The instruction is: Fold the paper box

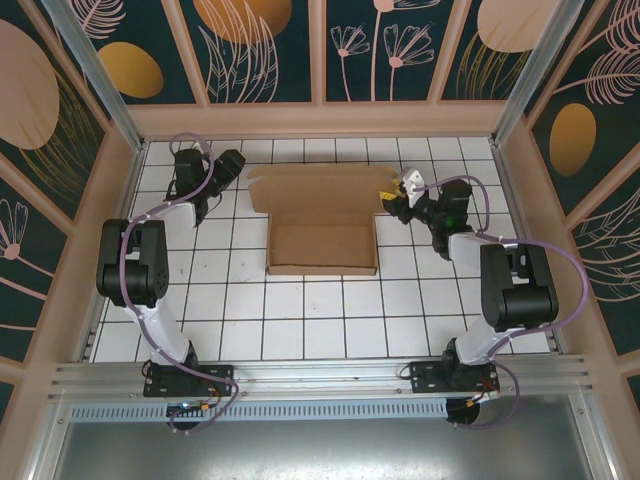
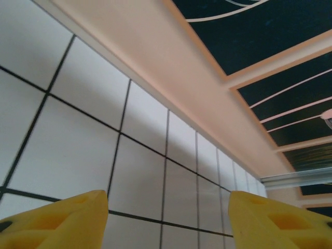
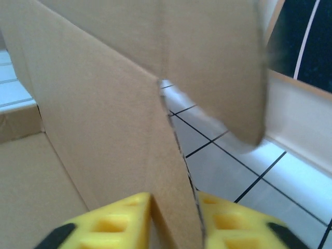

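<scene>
as you read the top view from the near rail at 6 o'clock, you see both arm bases bolted there, the left arm reaching toward 12 o'clock along the left side and the right arm along the right side over the white tiled table (image 1: 300, 310). just past the middle of the table lies the paper box (image 1: 322, 235), plain brown and partly folded. its near part is a tray with raised walls, and a wider strip with side flaps runs across its far end toward 12 o'clock. at the box's 3 o'clock end your right gripper (image 1: 392, 203) meets the side flap. on the right wrist view its yellow fingers (image 3: 111, 223) pinch a thin cardboard edge between them. that flap stands up off the tiles, tilted, with another blurred piece of the box above it. at about 10 o'clock from the box, your left gripper (image 1: 228, 162) hangs just beside the far left flap, and from above you cannot tell whether it touches. on the left wrist view its fingers (image 2: 57, 220) are spread wide over bare tiles, holding nothing. beyond, at 12 o'clock, the pale wall rail (image 1: 320, 120) and dark patterned panels (image 1: 260, 45) close the cell.
</scene>
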Tool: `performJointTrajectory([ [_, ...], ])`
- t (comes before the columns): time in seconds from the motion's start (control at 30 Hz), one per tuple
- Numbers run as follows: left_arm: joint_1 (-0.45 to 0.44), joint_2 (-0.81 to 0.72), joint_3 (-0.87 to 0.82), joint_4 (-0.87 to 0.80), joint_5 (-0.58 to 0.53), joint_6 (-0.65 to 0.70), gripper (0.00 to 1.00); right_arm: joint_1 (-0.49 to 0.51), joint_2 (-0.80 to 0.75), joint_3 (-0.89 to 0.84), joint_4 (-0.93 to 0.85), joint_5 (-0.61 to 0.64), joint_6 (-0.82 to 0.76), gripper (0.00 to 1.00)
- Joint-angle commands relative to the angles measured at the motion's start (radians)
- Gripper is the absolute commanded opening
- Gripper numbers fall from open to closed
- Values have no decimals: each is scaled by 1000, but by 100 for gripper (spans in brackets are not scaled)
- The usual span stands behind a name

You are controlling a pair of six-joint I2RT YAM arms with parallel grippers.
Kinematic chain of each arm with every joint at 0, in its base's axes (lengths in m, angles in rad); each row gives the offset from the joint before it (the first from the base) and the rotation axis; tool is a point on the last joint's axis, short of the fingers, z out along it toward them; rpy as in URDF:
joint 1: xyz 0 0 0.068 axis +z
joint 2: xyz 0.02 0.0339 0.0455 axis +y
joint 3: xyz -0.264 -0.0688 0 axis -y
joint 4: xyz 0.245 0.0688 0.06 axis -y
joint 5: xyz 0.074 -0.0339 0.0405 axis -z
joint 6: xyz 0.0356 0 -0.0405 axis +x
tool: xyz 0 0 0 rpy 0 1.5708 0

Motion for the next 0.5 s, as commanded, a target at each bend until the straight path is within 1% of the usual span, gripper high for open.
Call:
performJointTrajectory([
  [0.0,-2,9,-22,99,63,-45,61,10,-7,3,25,25,32,13],
  [0.1,-3,9,-52,136,81,-71,60,30,-34,-7,21,75,71,1],
  [0.2,-12,2,-76,153,89,-78,59,65,-75,-43,45,178,108,0],
  [0.33,-36,-7,-95,155,93,-72,59,173,-123,-75,36,393,114,0],
  [0.43,-56,-14,-114,161,81,-81,59,241,-146,-73,39,580,224,0],
  [0.47,-62,-16,-120,174,77,-92,59,269,-150,-66,32,659,267,0],
])
